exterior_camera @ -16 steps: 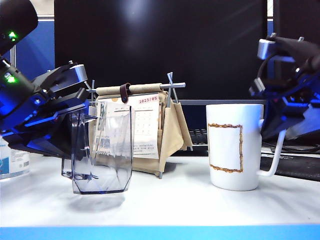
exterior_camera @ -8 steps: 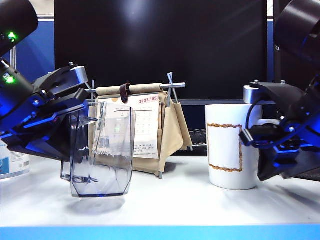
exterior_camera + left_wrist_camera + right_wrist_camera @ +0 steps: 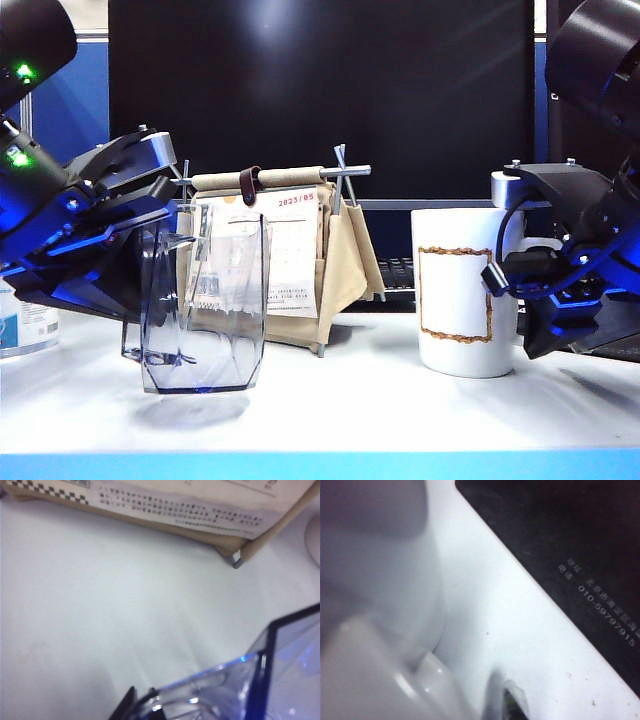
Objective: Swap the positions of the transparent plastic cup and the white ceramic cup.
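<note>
Your left gripper (image 3: 150,250) is clamped on the transparent plastic cup (image 3: 203,305) at nine o'clock; the exterior and right wrist views show the white ceramic cup's (image 3: 465,292) handle (image 3: 427,680) beside your right gripper (image 3: 520,290), grip unclear.

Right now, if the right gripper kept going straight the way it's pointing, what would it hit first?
Most likely the white ceramic cup: the right gripper points leftward at its handle side, already very close. Contact can't be confirmed.

Exterior: sat low at table (image 3: 330,415) edge, faced level across. Wrists: looked down, very close, shared tabletop.
</note>
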Controlling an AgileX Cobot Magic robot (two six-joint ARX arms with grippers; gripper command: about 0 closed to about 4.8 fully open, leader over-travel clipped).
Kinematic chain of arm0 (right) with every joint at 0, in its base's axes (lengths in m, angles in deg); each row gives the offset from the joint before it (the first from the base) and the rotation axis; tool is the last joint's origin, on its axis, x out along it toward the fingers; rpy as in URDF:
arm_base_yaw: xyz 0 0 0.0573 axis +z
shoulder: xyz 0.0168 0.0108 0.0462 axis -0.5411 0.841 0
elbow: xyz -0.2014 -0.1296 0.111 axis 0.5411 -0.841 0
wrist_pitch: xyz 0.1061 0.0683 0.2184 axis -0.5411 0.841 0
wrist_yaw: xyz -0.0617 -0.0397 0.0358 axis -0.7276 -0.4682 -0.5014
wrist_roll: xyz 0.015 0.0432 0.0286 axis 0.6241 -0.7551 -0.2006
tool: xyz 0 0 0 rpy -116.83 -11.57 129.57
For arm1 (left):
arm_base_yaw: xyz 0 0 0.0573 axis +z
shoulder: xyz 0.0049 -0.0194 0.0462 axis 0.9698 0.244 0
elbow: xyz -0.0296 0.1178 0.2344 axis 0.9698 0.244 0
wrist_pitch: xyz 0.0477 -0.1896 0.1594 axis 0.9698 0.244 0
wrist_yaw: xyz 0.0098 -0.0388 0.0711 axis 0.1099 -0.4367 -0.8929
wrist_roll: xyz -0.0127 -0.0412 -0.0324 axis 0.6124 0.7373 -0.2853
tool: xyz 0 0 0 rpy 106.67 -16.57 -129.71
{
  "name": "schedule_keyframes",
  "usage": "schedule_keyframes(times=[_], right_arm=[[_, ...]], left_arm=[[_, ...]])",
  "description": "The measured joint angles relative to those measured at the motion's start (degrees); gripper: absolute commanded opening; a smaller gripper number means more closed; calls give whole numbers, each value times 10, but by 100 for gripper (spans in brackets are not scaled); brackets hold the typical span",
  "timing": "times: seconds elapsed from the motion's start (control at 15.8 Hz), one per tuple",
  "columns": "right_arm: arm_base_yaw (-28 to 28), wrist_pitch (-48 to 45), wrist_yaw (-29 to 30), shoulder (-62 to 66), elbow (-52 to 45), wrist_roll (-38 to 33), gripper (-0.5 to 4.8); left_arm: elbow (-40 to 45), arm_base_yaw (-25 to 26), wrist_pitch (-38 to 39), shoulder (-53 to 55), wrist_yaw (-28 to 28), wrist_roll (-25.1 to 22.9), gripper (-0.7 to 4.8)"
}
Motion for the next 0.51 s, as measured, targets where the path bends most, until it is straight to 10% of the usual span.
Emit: schedule_keyframes(times=[0.51], right_arm=[[-16, 45, -27, -107, 0, 34, 211]], left_arm=[[-1, 0, -1, 0, 0, 0, -6]])
